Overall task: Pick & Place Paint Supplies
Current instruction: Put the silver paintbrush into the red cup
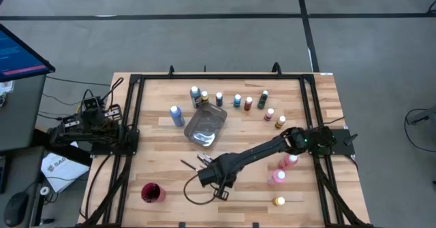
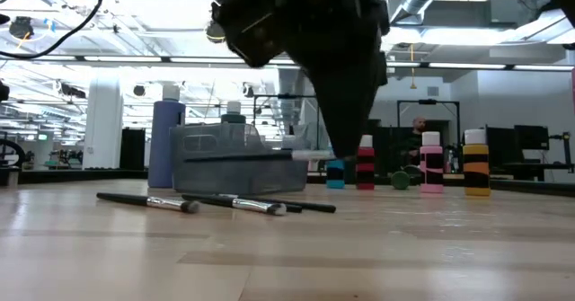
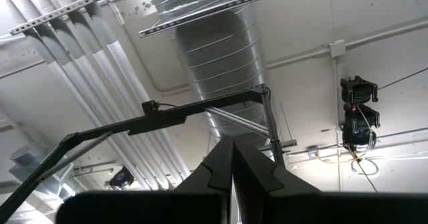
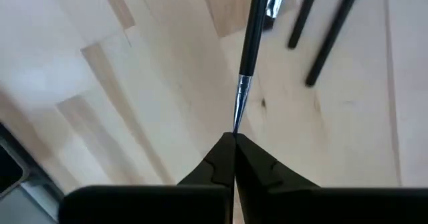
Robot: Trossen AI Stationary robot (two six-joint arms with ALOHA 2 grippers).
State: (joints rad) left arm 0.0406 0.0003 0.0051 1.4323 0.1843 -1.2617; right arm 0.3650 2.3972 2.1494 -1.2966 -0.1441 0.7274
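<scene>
Nearest the front edge: a yellow bottle (image 1: 278, 201) right, a red cup (image 1: 152, 192) left. Just beyond, the right gripper (image 1: 206, 177) low over the wooden table (image 1: 163, 153), fingers (image 4: 221, 158) pinched tight on the thin end of a paintbrush (image 4: 251, 47). More paintbrushes (image 2: 216, 203) lying loose beside it. Two pink bottles (image 1: 285, 169) near the right edge. Mid-table, a grey tray (image 1: 204, 128), a blue bottle (image 1: 177, 116) at its left. Farthest, a row of small bottles (image 1: 238, 101). Left gripper (image 3: 232, 174) closed, empty, parked off the left side, pointing up.
</scene>
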